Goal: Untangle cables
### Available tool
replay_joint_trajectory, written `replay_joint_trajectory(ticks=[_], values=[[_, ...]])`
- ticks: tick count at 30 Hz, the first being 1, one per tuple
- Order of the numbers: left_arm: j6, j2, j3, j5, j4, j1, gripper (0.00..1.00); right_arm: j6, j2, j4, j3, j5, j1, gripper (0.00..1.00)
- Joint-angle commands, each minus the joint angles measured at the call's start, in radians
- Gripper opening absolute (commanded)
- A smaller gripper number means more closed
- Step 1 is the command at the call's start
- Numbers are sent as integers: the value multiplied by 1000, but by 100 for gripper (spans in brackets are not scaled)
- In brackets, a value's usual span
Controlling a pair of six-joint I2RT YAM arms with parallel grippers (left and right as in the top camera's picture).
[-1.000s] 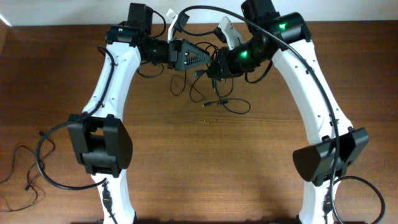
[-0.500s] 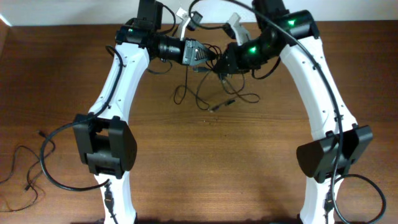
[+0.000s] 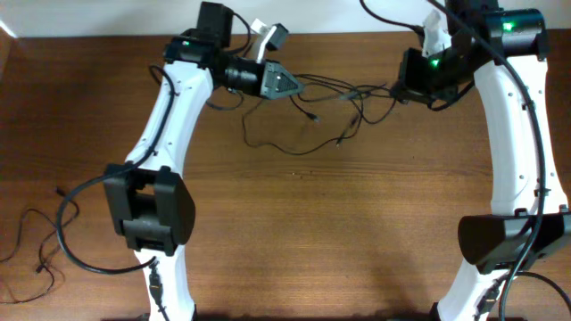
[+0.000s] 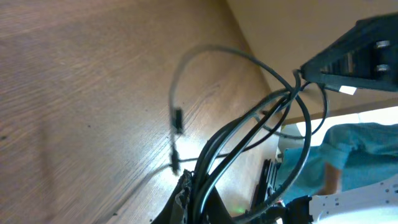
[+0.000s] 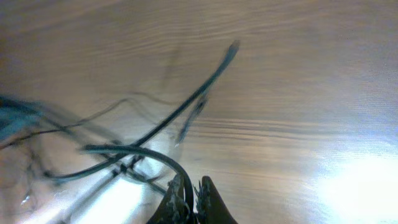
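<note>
Two hands pinched tight on cables [image 3: 343, 92] — left hand [image 3: 297, 86], right hand [image 3: 399, 85] — strands stretched between, over table [image 3: 294, 223].

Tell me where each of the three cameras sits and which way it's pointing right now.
Overhead: above the table, looking straight down; both white arms show, with the cables strung between them.
Left wrist: on the left gripper, looking out along the cables it grips, tabletop beyond.
Right wrist: on the right gripper, looking down at cables and wood.
Shared: every view shows the cables over the tabletop.
</note>
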Motion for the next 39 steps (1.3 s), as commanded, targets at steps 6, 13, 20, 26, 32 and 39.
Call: replay_joint_trajectory(ticks=[6,13,20,26,32,39], values=[[8,-331,24,-67,-2,269,9,188,-33,-143,7,580,-43,4],[8,-416,24,-74,-48,331,28,26,-33,-121,5,364,-43,4],[8,-402,20,-311,-63,172,27,-470,-81,-143,55,-484,-42,4],[7,-336,20,-318,-54,148,32,-420,-220,-140,322,-533,-42,13],[8,-276,20,-332,-91,90,34,-60,-229,-143,287,124,-42,79],[31,-213,20,-419,-137,-63,39,13,-227,-142,197,269,-110,81]])
